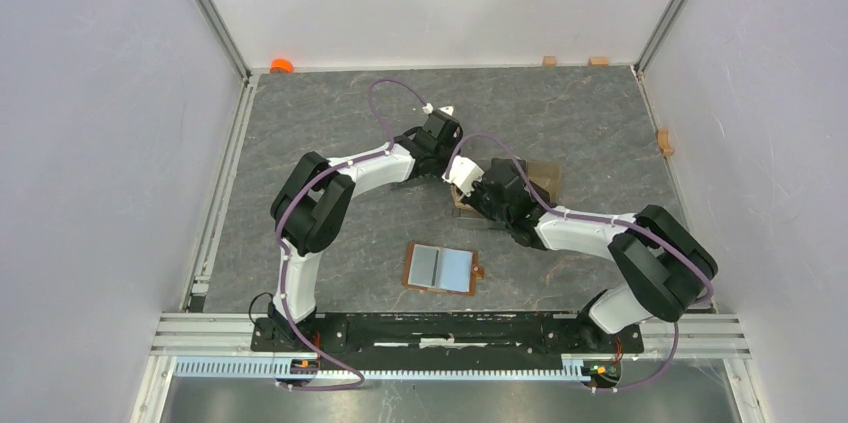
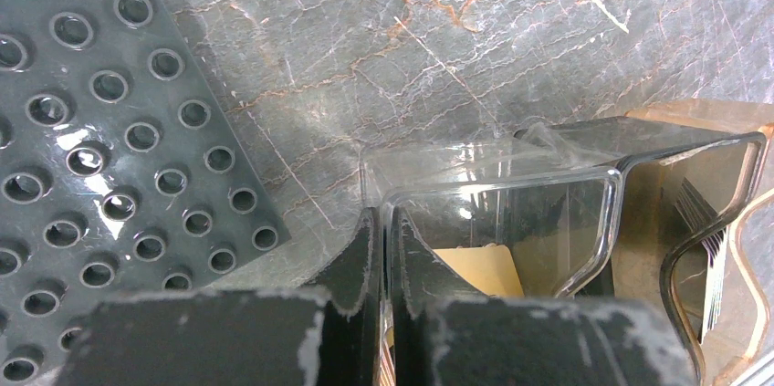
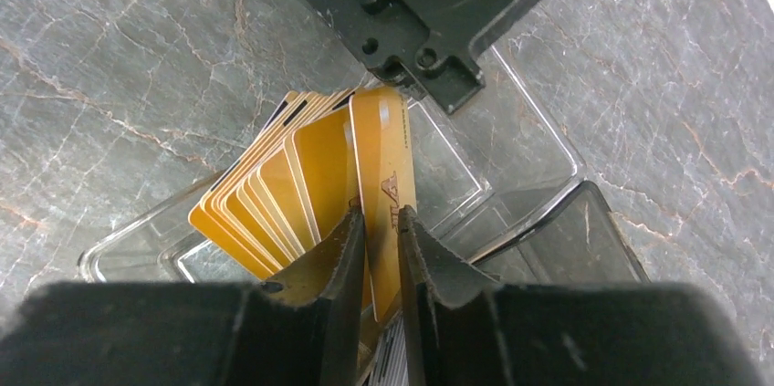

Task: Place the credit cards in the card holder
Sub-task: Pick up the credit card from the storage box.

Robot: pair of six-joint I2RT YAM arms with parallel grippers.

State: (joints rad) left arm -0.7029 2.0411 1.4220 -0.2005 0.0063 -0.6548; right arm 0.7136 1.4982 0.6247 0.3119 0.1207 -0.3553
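Note:
The brown card holder (image 1: 412, 265) lies open near the front middle, its grey and light blue plastic sleeves showing. Further back stands a clear amber-tinted stand (image 3: 511, 176) with several yellowish credit cards (image 3: 265, 194) fanned inside. My right gripper (image 3: 379, 213) reaches into it, its jaws narrowly open on either side of one gold card (image 3: 385, 158). My left gripper (image 2: 385, 214) is shut on the stand's clear wall (image 2: 511, 185); a yellowish card (image 2: 479, 267) shows behind it. In the top view both grippers meet at the stand (image 1: 545, 178).
A dark grey studded plate (image 2: 91, 158) lies just left of the left gripper. An orange object (image 1: 282, 65) and small wooden blocks (image 1: 549, 60) sit along the back wall, with another block (image 1: 664, 141) at the right wall.

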